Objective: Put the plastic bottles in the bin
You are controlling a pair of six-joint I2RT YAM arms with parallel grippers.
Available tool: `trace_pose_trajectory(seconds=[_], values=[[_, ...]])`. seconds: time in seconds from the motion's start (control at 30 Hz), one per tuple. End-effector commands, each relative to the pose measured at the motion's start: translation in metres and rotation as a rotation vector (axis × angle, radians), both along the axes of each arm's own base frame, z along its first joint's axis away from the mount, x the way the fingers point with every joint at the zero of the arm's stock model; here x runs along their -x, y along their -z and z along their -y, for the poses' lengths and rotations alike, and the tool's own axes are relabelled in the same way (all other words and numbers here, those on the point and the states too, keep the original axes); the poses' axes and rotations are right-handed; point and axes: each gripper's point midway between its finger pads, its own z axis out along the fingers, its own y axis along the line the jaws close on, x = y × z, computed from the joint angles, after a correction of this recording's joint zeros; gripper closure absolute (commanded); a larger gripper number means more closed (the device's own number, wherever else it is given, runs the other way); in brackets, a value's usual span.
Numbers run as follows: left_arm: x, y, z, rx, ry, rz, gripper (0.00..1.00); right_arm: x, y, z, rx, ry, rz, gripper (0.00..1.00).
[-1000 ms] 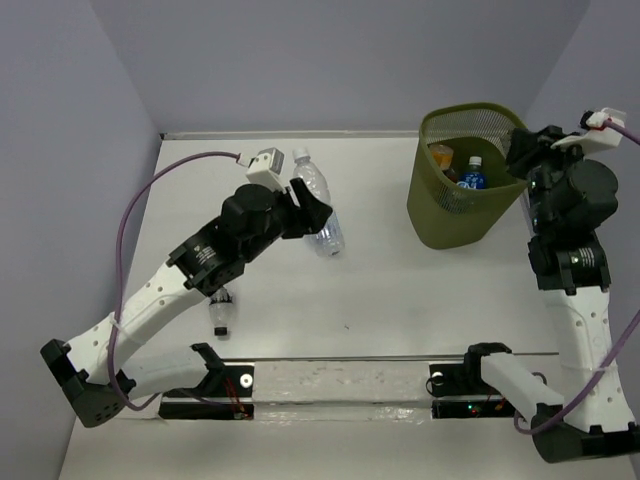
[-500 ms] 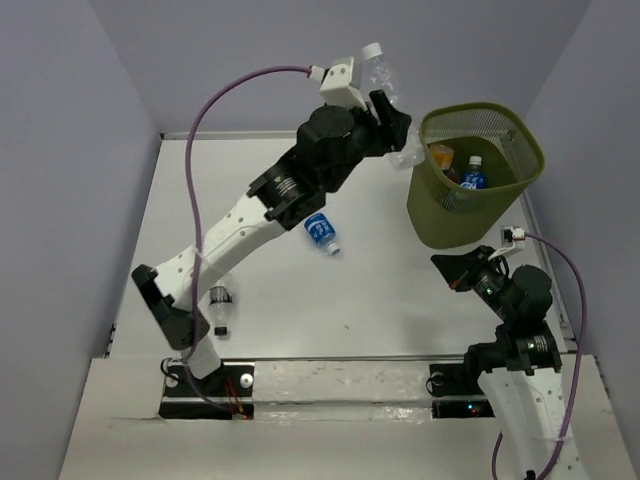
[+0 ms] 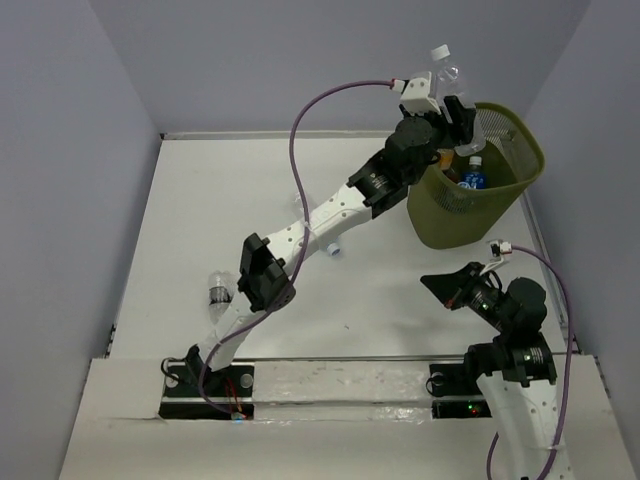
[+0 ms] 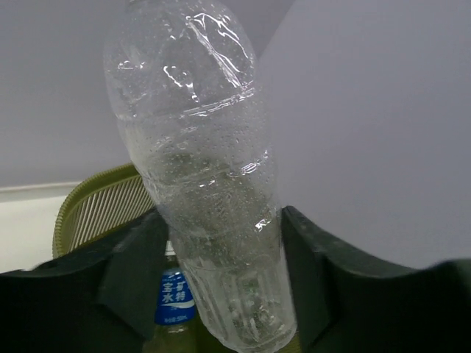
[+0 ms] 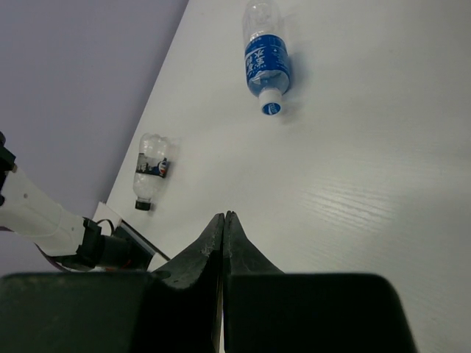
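My left gripper [image 3: 457, 112] is opening around a clear plastic bottle [image 3: 447, 78], upright over the near-left rim of the olive mesh bin [image 3: 450, 220]. In the left wrist view the bottle [image 4: 199, 169] fills the space between my fingers [image 4: 324, 279], with the bin's rim [image 4: 92, 206] behind it. A blue-labelled bottle [image 3: 472, 176] and an orange one [image 3: 444, 156] lie inside the bin. My right gripper [image 3: 438, 284] is shut and empty, low over the table in front of the bin.
A blue-labelled bottle [image 5: 266, 62] lies on the table, mostly hidden under the left arm in the top view. A small dark-labelled bottle [image 3: 218, 291] lies near the front left and also shows in the right wrist view [image 5: 151, 169].
My left arm has lifted the clear bottle off the table and swung it right, up to the bin's rim. My right arm has drawn back from beside the bin and come down low.
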Motion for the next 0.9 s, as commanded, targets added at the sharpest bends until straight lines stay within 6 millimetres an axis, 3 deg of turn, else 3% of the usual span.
trace_pose_trajectory(seconds=[0.0, 0.1, 0.23, 0.27, 0.37, 0.4, 0.43, 0.47, 0.5, 0.53, 0.57, 0.6, 0.63, 0.67, 0.7, 0.77, 0.8, 0.87], values=[[0.013, -0.060, -0.005, 0.156, 0.013, 0.133, 0.15, 0.009, -0.004, -0.008, -0.005, -0.065, 0.019, 1.00], [0.015, -0.059, -0.002, 0.137, 0.025, 0.148, 0.01, 0.008, -0.010, -0.007, 0.009, -0.065, 0.037, 1.00], [0.026, -0.081, -0.016, 0.097, 0.030, 0.188, 0.01, 0.007, -0.019, -0.007, 0.034, -0.083, 0.063, 1.00], [0.035, -0.100, -0.028, 0.084, 0.031, 0.219, 0.01, 0.008, -0.022, -0.008, 0.040, -0.093, 0.070, 1.00], [0.048, -0.112, -0.049, 0.010, 0.024, 0.229, 0.01, 0.008, -0.034, -0.009, 0.046, -0.100, 0.099, 0.96], [0.057, -0.123, -0.072, -0.018, -0.004, 0.236, 0.01, 0.007, -0.037, -0.009, 0.047, -0.103, 0.105, 0.95], [0.060, -0.118, -0.082, -0.066, -0.018, 0.215, 0.01, 0.006, -0.041, -0.009, 0.045, -0.104, 0.111, 0.91], [0.071, -0.140, -0.119, -0.052, -0.073, 0.216, 0.01, 0.006, -0.043, -0.011, 0.038, -0.116, 0.114, 0.89], [0.069, -0.114, -0.125, -0.121, -0.094, 0.168, 0.01, 0.003, -0.044, -0.012, 0.034, -0.123, 0.117, 0.87], [0.071, -0.102, -0.139, -0.165, -0.112, 0.125, 0.01, 0.002, -0.046, -0.014, 0.030, -0.131, 0.114, 0.87], [0.082, -0.111, -0.175, -0.160, -0.150, 0.103, 0.01, 0.001, -0.048, -0.015, 0.027, -0.145, 0.114, 0.85], [0.081, -0.065, -0.183, -0.247, -0.152, -0.001, 0.01, -0.005, -0.050, -0.016, 0.024, -0.151, 0.112, 0.84], [0.083, -0.050, -0.199, -0.264, -0.169, -0.049, 0.01, -0.008, -0.052, -0.017, 0.021, -0.152, 0.110, 0.82], [0.095, -0.052, -0.230, -0.244, -0.190, -0.078, 0.01, -0.010, -0.057, -0.017, 0.022, -0.153, 0.122, 0.81], [0.089, 0.003, -0.251, -0.311, -0.222, -0.211, 0.01, -0.014, -0.060, -0.022, 0.019, -0.173, 0.120, 0.79], [0.095, 0.042, -0.287, -0.332, -0.258, -0.321, 0.01, -0.021, -0.064, -0.024, 0.021, -0.167, 0.123, 0.77], [0.103, 0.083, -0.324, -0.386, -0.295, -0.427, 0.01, -0.020, -0.071, -0.032, 0.022, -0.199, 0.144, 0.76], [0.116, 0.121, -0.361, -0.399, -0.361, -0.541, 0.01, -0.032, -0.067, -0.040, 0.044, -0.184, 0.125, 0.73]])
